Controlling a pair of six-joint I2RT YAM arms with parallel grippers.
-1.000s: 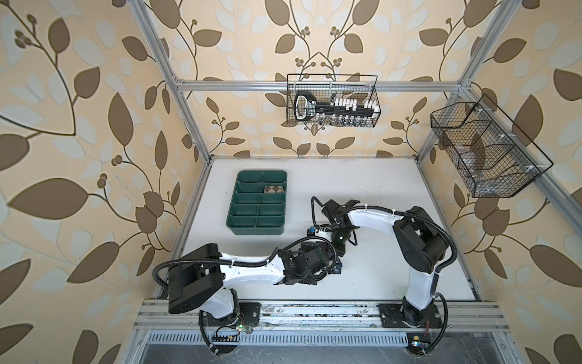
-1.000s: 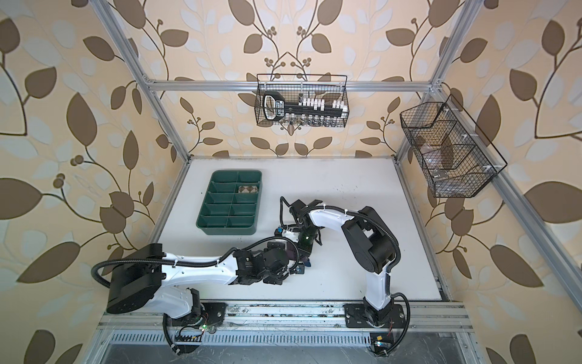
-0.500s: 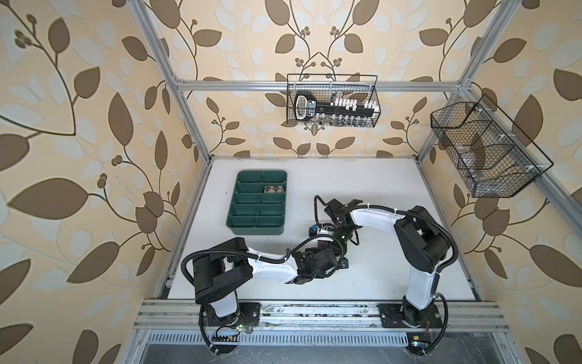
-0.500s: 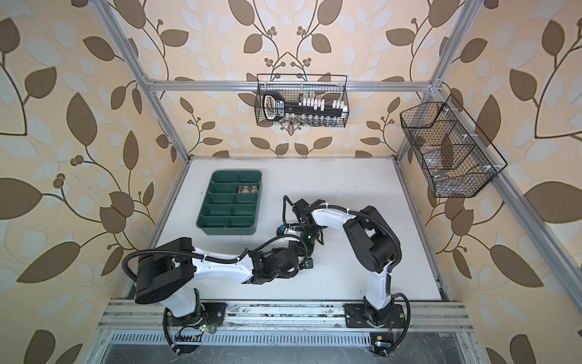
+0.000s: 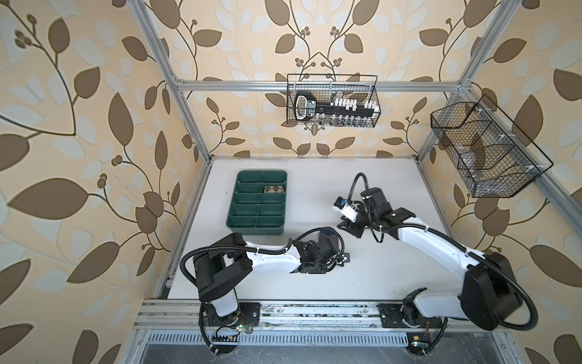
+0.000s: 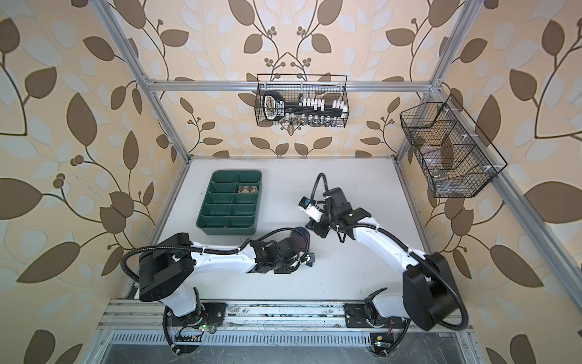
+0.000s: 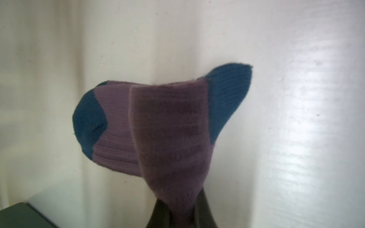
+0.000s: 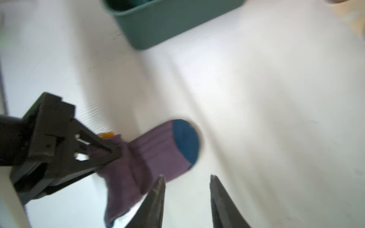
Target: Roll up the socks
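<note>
The left gripper has just clamped the sock as the right gripper releases, empty; rolling looks unfinished.

1. The left gripper, spread wide a second ago, now pinches the purple sock near its cuff.
2. The right gripper, clamped before, now has its jaws apart and is off the sock. In both top views it has drawn away toward 1 o'clock.
3. The right arm has swung back toward 4 o'clock.
</note>
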